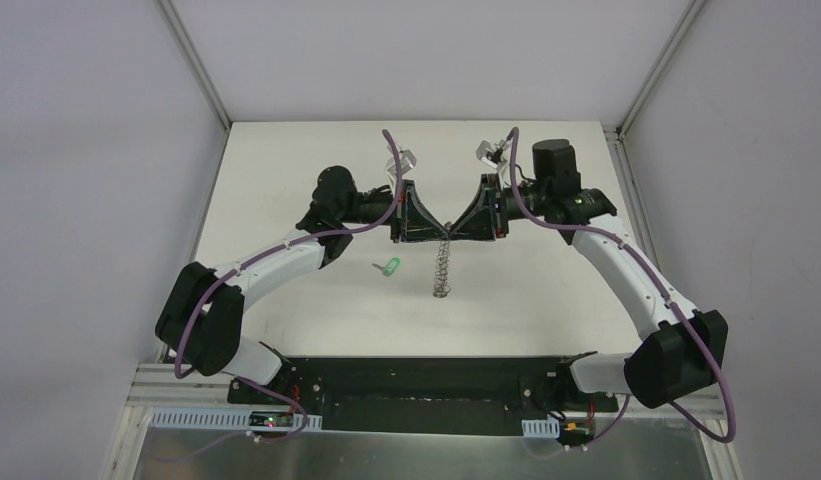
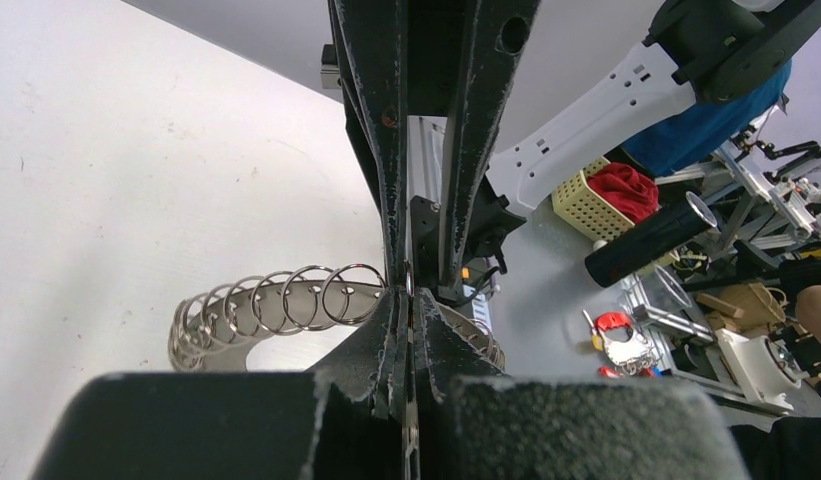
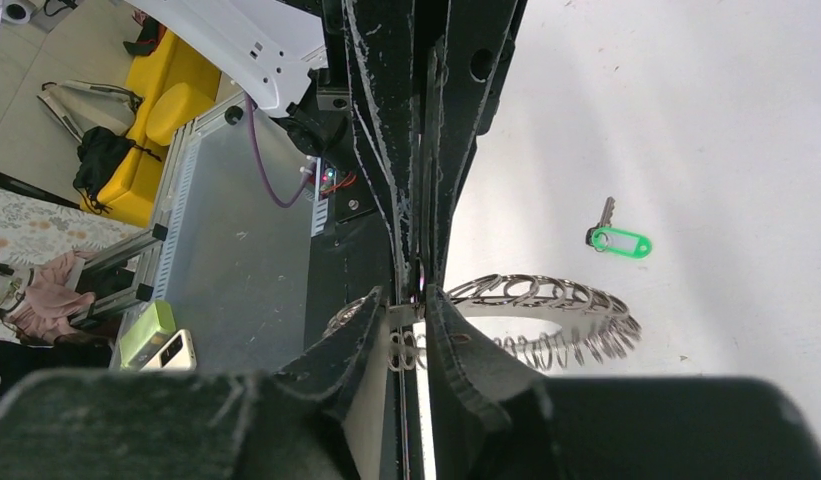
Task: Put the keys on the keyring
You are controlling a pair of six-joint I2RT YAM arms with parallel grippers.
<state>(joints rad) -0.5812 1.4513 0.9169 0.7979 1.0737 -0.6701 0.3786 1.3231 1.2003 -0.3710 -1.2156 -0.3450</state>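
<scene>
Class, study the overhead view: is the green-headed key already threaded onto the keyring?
No: the key lies on the table, clearly apart from the keyring to its right.

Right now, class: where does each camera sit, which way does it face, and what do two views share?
Top external: above and behind the bases, looking down at the table; both arms, the left gripper and right gripper meeting at the keyring.
Left wrist: on the left arm, looking along its fingers at the keyring.
Right wrist: likewise, facing the opposite way; also catches the key.
Shared: both wrist views show the keyring.
</scene>
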